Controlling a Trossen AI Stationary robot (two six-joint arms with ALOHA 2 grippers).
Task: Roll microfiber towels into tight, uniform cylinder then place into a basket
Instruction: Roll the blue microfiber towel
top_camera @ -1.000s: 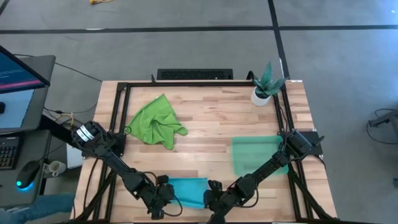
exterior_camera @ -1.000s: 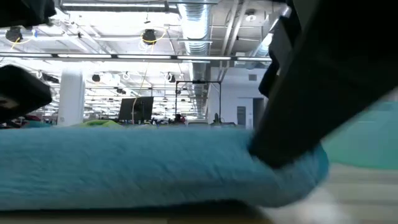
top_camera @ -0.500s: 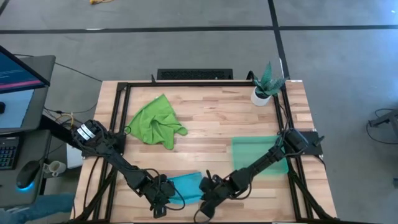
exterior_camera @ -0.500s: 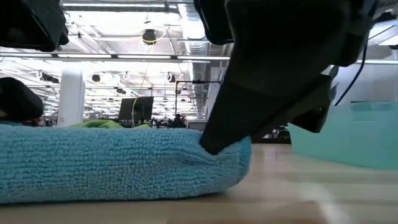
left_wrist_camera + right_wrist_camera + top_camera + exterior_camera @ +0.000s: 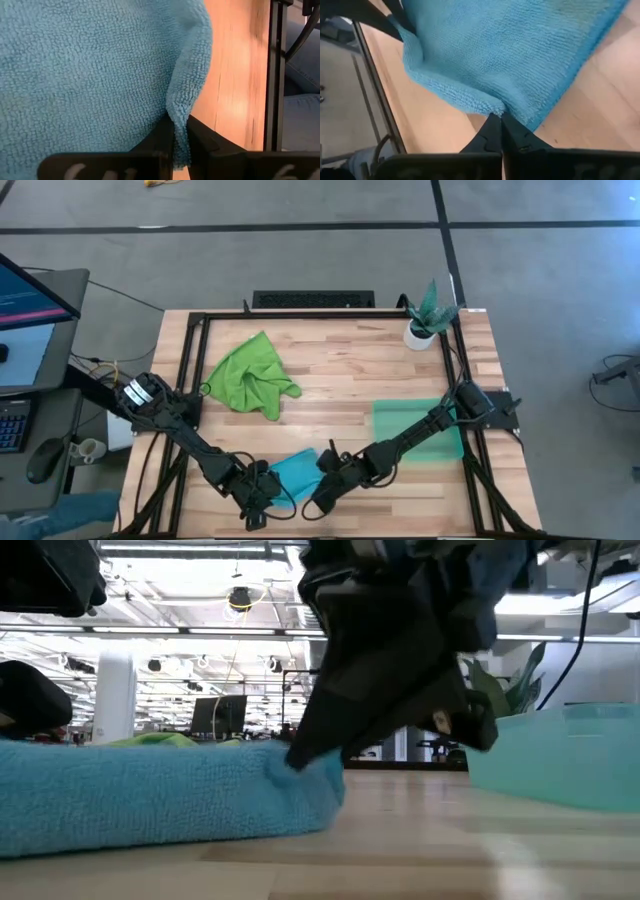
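Table: wooden butcher-block top (image 5: 340, 370) inside a black frame, seen whole from above.
Left arm: reaches from the table's left edge toward the near edge, ending at the blue towel.
Right arm: reaches from the table's right edge across the basket's near corner, ending at the same towel.
Basket: translucent teal tray (image 5: 415, 425) on the table's right side, near the right arm's base; in the low view its wall (image 5: 570, 755) stands to the right of the blue towel, apart from it.
Green towel: lime cloth (image 5: 250, 375) lying crumpled on the table's left-centre, well apart from both grippers.
Blue towel: sky-blue cloth (image 5: 293, 473) bunched at the near edge, between the two grippers; a thick fold (image 5: 150, 800) lies on the wood in the low view.
Plant: small green plant in a white pot (image 5: 425, 315) at the far right corner.
Left gripper: (image 5: 262, 492) at the towel's near-left side, jaws pinched together on a hanging edge of the blue towel (image 5: 100, 65).
Right gripper: (image 5: 318, 492) at the towel's right end, jaws closed tight on a corner fold of the blue towel (image 5: 510, 45), pressing low to the wood.
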